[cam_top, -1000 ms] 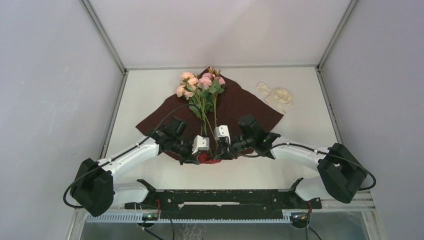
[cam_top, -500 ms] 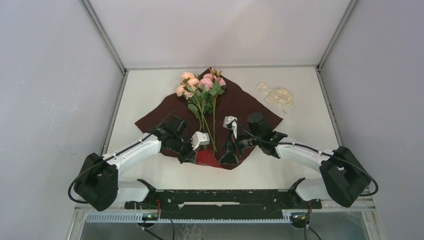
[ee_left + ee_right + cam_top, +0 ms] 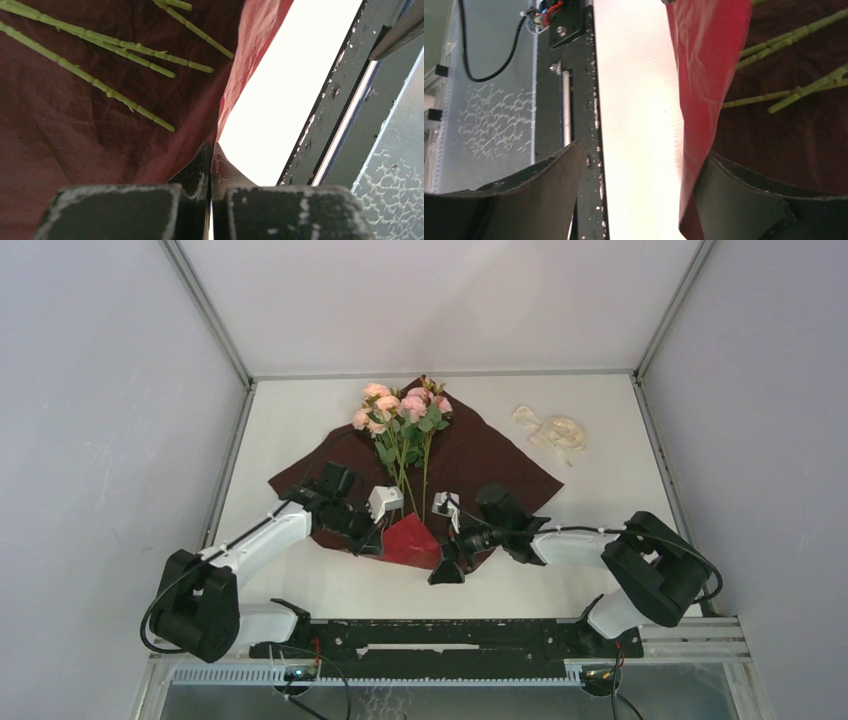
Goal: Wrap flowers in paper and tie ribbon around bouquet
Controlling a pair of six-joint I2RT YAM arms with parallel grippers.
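We saw our left gripper [image 3: 211,150] pinched tight on the paper's [image 3: 75,125] edge, with the flowers' [image 3: 107,90] stems just beyond its fingers. Our right gripper [image 3: 644,152] gaped wide, holding nothing, a red flap hanging between its fingers.

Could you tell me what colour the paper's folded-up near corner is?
The paper shows bright glossy red there, dark maroon elsewhere; clearest in the right wrist view.
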